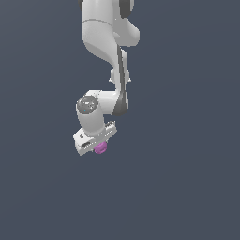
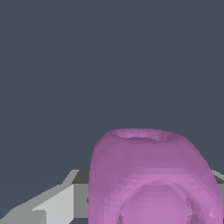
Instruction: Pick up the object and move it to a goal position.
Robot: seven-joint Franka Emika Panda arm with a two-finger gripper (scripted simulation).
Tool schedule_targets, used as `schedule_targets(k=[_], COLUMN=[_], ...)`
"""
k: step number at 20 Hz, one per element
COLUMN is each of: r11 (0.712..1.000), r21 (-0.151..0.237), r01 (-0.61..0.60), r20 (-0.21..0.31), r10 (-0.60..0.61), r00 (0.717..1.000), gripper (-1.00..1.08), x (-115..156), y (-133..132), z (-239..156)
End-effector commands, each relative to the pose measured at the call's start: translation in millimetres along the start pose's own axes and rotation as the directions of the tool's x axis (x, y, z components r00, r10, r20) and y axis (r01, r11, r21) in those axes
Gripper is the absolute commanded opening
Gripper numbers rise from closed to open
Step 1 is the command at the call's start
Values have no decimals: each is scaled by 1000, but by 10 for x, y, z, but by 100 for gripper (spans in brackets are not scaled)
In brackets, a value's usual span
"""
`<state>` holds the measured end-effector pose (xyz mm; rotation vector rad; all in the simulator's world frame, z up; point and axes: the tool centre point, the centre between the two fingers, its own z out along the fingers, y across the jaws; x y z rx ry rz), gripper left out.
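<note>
The object (image 1: 101, 148) is a small magenta-purple rounded lump that peeks out from under the white hand of my gripper (image 1: 97, 144) in the exterior view. It fills the wrist view (image 2: 148, 175) very close up, with a hollow rim on its far side. A grey-white finger (image 2: 54, 203) presses against one flank, and a sliver of the other finger (image 2: 217, 177) shows at the opposite flank. The gripper is shut on the object. The hand hides most of it in the exterior view.
The white arm (image 1: 105, 42) reaches in from the top of the exterior view. Around it is only a plain dark blue-grey ground (image 1: 187, 164), with no other objects, edges or marker showing.
</note>
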<state>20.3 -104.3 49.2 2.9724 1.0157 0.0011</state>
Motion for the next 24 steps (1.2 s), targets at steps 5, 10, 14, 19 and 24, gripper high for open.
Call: schedule_targets(k=[5, 10, 14, 19, 24], r11=[1000, 1000, 1000, 1000, 1000], r21=[1, 1, 1, 1, 1], r01=[1, 1, 1, 1, 1], r20=[0, 0, 0, 0, 0], r10=[-1, -1, -1, -1, -1], r00=[1000, 1000, 1000, 1000, 1000], gripper=[-100, -100, -100, -100, -100], x=[91, 143, 173, 197, 206], y=[406, 632, 753, 841, 866], z=[-24, -38, -45, -50, -51])
